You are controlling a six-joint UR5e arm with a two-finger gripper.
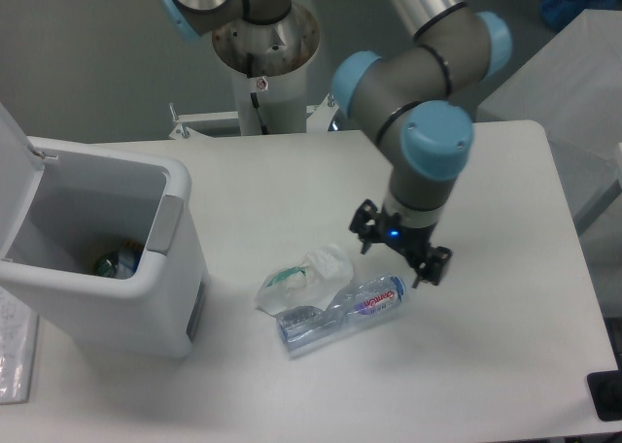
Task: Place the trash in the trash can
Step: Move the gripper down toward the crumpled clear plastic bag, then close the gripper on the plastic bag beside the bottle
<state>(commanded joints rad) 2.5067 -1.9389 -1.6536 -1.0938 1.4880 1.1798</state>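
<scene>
Crushed clear bottle (pixel 342 310) lying on white worktop (pixel 486 365), red-blue label facing up, cap end pointing right. Crumpled white wad (pixel 303 277) with green bit sitting just behind, touching bottle. Hand (pixel 400 252) hovering well above bottle's cap end, fingers spread open, gripping nothing, blue light glowing at wrist. White trash can (pixel 117 297) standing at left, well apart from trash, lid (pixel 15 171) tilting open, grey latch panel (pixel 163 225) on rim, some rubbish showing inside. Arm base (pixel 262 54) rising at far edge.
</scene>
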